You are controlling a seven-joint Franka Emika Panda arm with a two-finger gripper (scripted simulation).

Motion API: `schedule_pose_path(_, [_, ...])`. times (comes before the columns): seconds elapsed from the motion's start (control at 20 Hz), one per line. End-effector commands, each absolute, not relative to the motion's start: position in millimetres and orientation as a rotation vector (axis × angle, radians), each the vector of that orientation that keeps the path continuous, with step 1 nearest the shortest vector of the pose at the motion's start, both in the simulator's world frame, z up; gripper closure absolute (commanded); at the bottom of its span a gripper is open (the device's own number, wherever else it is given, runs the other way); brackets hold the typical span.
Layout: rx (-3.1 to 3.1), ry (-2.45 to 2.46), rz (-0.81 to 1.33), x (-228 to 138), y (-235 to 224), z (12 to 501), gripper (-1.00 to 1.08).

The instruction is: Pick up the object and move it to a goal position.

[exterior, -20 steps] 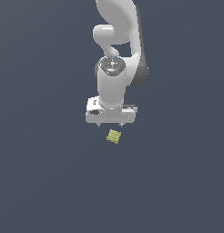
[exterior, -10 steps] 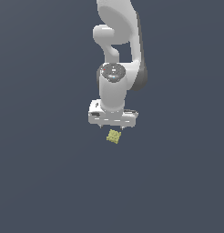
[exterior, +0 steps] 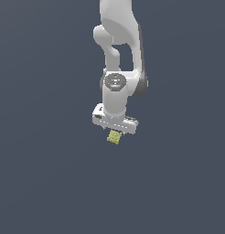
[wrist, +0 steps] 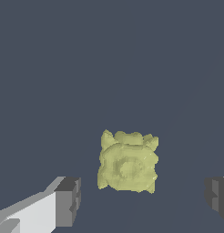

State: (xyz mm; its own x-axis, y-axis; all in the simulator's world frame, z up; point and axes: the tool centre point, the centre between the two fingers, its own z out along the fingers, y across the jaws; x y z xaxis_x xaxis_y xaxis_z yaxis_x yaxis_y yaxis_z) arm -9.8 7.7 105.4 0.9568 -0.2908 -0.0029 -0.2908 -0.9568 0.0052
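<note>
White arm (exterior: 118, 55), dark grey tool (wrist: 141, 202) pads.

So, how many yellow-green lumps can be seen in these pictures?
1. The yellow-green lump lies on the dark floor, just below the open gripper in the exterior view. In the wrist view it sits between the two fingertips, untouched. Nothing suggests another is hidden.

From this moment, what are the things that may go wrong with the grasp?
1. In the wrist view the yellow-green object lies between the open pincer fingers, closer to one finger. That finger may touch first and push it sideways.
2. Its surface is knobbly and rounded, so the flat pads might hold badly and it may slip.
3. In the exterior view the pincer is just above the object, but the remaining height is unclear.
</note>
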Motion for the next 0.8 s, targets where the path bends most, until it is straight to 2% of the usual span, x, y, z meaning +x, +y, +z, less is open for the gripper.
schedule_pose_path(0.0, [3.095, -0.523, -0.003, -10.9, 8.9, 99.2, -0.92])
schedule_pose_path(0.75, [3.085, -0.594, -0.001, -13.2, 10.5, 77.8, -0.92])
